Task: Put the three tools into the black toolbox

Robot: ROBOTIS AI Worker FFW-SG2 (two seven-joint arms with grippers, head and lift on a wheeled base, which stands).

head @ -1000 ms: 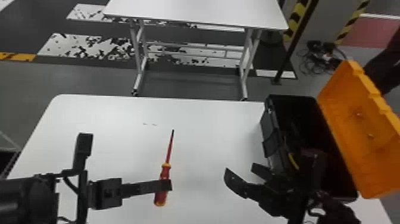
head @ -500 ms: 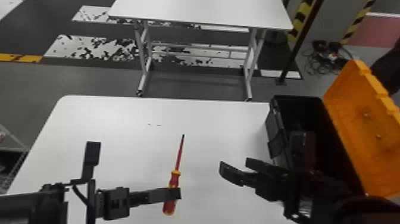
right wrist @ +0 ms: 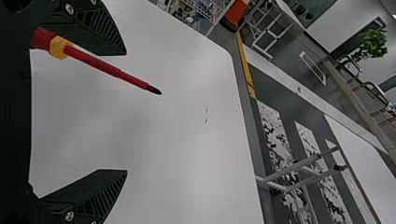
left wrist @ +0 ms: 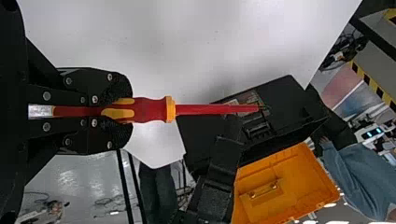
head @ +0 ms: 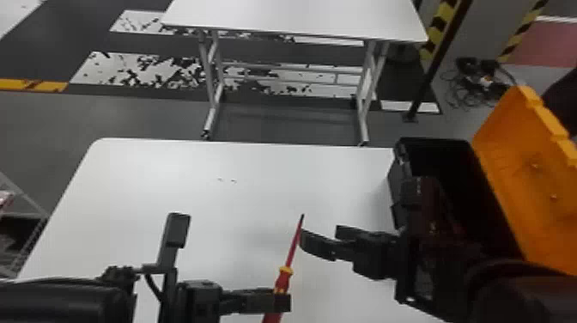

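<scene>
My left gripper (head: 281,300) is closed around the handle of a red and yellow screwdriver (head: 290,253), whose shaft points away from me above the white table. In the left wrist view the same gripper (left wrist: 122,111) clamps the screwdriver (left wrist: 149,110). My right gripper (head: 317,238) stands open beside the shaft, on its right. The right wrist view has the right gripper (right wrist: 123,112) with fingers wide apart and the screwdriver's shaft (right wrist: 109,69) near one finger. At the table's right is the black toolbox (head: 446,159), partly hidden by the right arm.
The toolbox's orange lid (head: 511,163) is raised on its right side. The white table (head: 171,172) extends left of the toolbox. A second white table (head: 296,17) stands beyond it, with cables (head: 476,81) on the floor at the right.
The left gripper has carried the screwdriver to the right. The right gripper has shifted left relative to the toolbox, so the shaft and its fingers are now much closer.
</scene>
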